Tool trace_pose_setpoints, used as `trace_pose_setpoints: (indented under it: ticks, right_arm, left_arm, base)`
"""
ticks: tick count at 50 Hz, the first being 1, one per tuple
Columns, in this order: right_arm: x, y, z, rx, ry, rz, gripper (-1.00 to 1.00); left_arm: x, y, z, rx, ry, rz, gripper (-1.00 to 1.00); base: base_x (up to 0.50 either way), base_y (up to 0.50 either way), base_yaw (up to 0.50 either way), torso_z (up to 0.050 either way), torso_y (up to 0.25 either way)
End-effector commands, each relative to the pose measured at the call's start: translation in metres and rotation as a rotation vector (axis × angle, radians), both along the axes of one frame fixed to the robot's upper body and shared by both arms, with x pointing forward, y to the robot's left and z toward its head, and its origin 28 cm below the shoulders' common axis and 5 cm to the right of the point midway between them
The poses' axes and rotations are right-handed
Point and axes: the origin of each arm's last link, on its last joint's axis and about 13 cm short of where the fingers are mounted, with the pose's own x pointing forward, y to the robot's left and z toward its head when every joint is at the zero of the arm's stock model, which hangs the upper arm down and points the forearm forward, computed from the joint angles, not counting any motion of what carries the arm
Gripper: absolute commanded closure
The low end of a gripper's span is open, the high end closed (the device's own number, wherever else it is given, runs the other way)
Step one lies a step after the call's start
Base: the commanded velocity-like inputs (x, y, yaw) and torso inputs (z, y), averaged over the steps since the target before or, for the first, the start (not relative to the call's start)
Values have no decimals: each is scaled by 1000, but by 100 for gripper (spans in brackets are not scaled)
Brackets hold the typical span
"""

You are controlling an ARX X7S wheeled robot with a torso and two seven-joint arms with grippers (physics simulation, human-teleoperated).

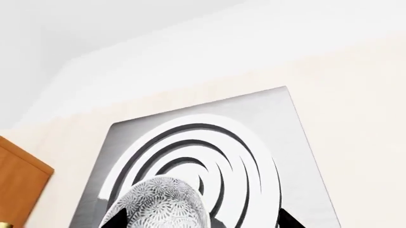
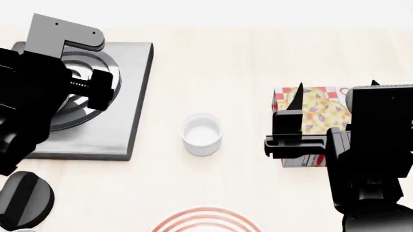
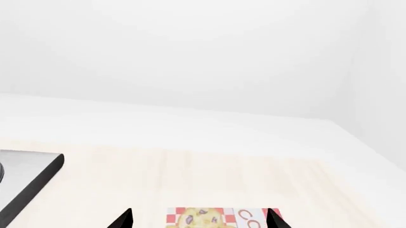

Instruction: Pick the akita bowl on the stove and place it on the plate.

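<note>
Left gripper point(image 1: 198, 219): poised over the stove point(image 2: 123, 111) at the counter's point(image 2: 245, 87) left edge, fingers spread, akita bowl point(image 1: 161, 204) on the rings between them. Right gripper point(image 3: 198, 219): fingers spread above a patterned box point(image 2: 313, 113). White cup point(image 2: 202, 134) mid-counter; plate point(image 2: 208, 221) at near edge; black knob point(image 2: 26, 199) near the stove's front corner.

The akita bowl point(image 1: 161, 204), white with a dense fine black speckled floral pattern, shows at the near edge of the left wrist view, over the stove's rings; whether it rests on them cannot be told. The stove point(image 2: 123, 121) is a flat square dark grey slab with raised concentric rings, lying on the pale wooden surface at the left. The plate point(image 2: 206, 220) shows only its far rim of thin red concentric rings, near the front edge, well apart from the stove.
</note>
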Motion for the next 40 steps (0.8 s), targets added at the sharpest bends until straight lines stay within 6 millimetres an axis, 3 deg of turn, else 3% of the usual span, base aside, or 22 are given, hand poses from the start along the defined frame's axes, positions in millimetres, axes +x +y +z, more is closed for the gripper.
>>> trace_pose_setpoints:
  ticks: [1,40]
  right_arm:
    - [0,0,0,0,1,0,-100]
    - [0,0,0,0,0,0,-100]
  left_arm:
    - [0,3,-6,30,17,16,-100]
    - [-3,12,-26,60,79,63,-100]
  base:
    - [0,0,0,0,0]
    - [0,0,0,0,0]
